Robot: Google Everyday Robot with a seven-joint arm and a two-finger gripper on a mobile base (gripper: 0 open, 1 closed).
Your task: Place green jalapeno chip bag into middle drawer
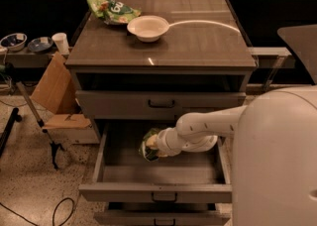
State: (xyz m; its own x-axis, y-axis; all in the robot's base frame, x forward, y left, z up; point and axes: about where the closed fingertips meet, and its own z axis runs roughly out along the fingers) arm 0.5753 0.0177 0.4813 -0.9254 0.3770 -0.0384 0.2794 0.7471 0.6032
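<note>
The middle drawer [124,173] is pulled open, a wide grey tray with a small dark handle on its front [163,197]. My gripper [155,144] is inside it, left of centre, at the end of my white arm reaching in from the right. It is shut on the green jalapeno chip bag [147,150], which is crumpled at its tip and held just above the drawer floor. Much of the bag is hidden by the gripper.
A brighter green bag with a white logo [111,11] and a white bowl [147,27] lie on the cabinet top. The upper drawer [161,104] is closed. A cardboard box [54,86] leans at the left, with a cup [61,42] and bowls behind it.
</note>
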